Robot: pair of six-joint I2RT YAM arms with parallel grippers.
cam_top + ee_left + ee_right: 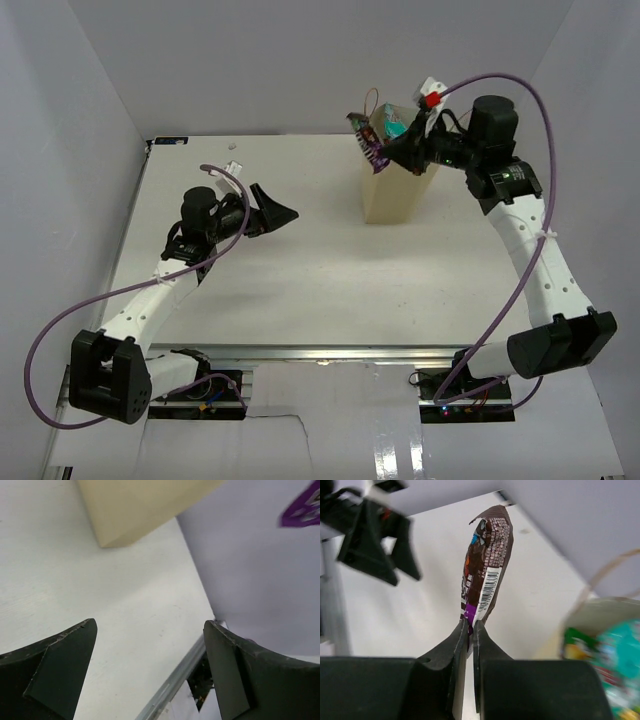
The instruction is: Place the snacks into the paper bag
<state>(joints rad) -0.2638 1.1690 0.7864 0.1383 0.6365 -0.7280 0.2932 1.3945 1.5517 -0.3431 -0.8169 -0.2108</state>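
Two pincers were mine, and nearest the bases my left gripper (281,213) hung over the white table (300,290) on the left side, its jaws spread wide with nothing between them. From its wrist camera, the left gripper (150,626) showed bare tabletop in the gap, with the lower part of the paper bag (135,505) beyond.

Farther back and to the right, my right gripper (386,152) was clamped on the dark purple packet (367,138), pinching it by its lower edge. In the wrist view the right gripper (471,626) had its fingers pressed together on the dark purple packet (487,565), which stood up from them.

That packet was raised at the left edge of the paper bag (395,195) mouth, not inside. The bag stood upright toward the far side of the table, a teal-white packet (392,124) poking from its top.
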